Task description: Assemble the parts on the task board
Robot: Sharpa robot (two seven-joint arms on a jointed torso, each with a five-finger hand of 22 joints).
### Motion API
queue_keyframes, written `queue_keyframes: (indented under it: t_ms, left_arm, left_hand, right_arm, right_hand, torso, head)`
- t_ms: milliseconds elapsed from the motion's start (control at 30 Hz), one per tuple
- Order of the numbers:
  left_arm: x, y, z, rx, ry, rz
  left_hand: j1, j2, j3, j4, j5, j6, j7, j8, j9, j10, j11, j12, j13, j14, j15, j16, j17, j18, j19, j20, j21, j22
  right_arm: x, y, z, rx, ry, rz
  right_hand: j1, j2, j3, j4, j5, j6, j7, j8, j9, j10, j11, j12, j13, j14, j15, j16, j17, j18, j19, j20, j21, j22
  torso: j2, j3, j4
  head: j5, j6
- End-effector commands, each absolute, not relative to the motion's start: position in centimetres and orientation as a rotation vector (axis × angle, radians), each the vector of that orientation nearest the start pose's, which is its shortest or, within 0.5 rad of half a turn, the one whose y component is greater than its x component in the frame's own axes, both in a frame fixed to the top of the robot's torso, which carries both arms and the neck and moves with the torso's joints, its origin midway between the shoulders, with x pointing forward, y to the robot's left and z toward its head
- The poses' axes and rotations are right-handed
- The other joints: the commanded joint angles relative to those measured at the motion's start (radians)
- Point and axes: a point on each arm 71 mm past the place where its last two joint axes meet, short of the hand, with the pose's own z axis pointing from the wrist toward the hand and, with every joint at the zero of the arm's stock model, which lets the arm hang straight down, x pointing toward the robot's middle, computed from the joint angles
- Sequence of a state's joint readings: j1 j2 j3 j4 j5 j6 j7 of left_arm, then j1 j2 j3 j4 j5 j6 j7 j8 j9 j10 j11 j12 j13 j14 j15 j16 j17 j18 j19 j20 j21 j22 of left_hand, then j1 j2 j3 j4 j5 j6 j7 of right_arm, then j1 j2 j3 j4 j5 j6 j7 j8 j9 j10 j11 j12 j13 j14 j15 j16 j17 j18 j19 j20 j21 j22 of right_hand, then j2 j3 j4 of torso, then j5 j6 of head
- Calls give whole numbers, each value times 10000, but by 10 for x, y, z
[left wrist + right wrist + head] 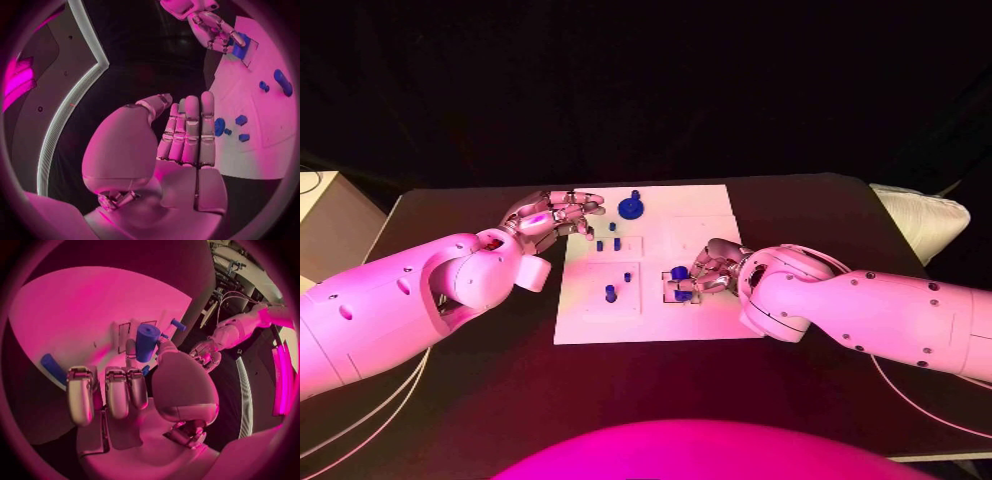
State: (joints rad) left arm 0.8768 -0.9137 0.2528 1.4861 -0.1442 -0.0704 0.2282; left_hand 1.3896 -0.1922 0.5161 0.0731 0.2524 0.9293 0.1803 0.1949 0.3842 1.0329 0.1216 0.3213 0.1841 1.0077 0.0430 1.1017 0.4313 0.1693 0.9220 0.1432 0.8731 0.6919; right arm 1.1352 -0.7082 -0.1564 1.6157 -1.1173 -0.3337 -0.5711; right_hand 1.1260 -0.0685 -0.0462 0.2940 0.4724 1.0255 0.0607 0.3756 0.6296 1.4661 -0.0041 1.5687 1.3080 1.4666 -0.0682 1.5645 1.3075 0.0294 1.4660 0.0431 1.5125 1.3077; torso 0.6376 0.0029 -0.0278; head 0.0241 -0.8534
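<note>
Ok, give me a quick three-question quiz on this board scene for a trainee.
1. True or false: the left hand holds a blue part.
2. Which hand grips the blue cylinder? A left hand, B right hand, C neither.
3. Fill in: the round blue part sits at the task board's ___ edge, the one away from the robot.
Key: 1 false; 2 B; 3 far.

One white rectangular plate, the task board (pixel 646 322), lies on one black bench (pixel 805 215). About six small blue plastic parts show on it; the largest is a round knob (pixel 632 208). Two silver hands: left (pixel 553 217), right (pixel 710 268), whose fingers (pixel 117 392) hold one blue cylinder (pixel 147 342).
</note>
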Motion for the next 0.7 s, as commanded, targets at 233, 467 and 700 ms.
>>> queue_keyframes:
  t_ms: [233, 467, 700]
  left_arm:
    - [465, 249, -236, -12299, 15896, -16119]
    - [465, 249, -236, -12299, 15904, -16127]
    - [465, 249, -236, -12307, 15900, -16118]
  left_hand:
    - [21, 57, 26, 68, 39, -63, 46, 22, -16, -76, -11, 37, -17, -26, 63, -59, -17, 142, 60, 3, -67, -15]
    - [21, 57, 26, 68, 39, -63, 46, 22, -16, -76, -11, 37, -17, -26, 63, -59, -17, 142, 60, 3, -67, -15]
    - [10, 58, 26, 81, 40, -81, 53, 14, -20, -86, -7, 37, -20, -28, 66, -62, -17, 141, 59, 6, -75, -19]
  right_arm:
    - [431, -135, -268, 2653, 21191, 5101]
    - [433, -135, -268, 2583, 20963, 5056]
    - [434, -135, -268, 2550, 20834, 5011]
  right_hand:
    - [-504, -76, -424, 6, -1548, -5, 20, 120, 159, 1047, -60, 21, 2628, 1042, -48, 63, 2633, -137, 823, -96, -67, 2222]
    - [-783, -252, -743, 27, -2488, -69, 33, 171, 250, 1047, -46, 21, 2628, 1042, -39, 63, 2633, -126, 807, -89, -123, 2198]
    - [-1428, -677, -923, 50, -3544, -144, 54, 208, 327, 995, -27, -61, 2571, 1042, -20, 63, 2633, -117, 795, -72, -169, 2182]
  torso:
    - [-3, 0, -2]
    - [0, -1, 6]
    - [1, -8, -7]
  head:
    - [32, -20]
    - [45, -18]
    - [60, -22]
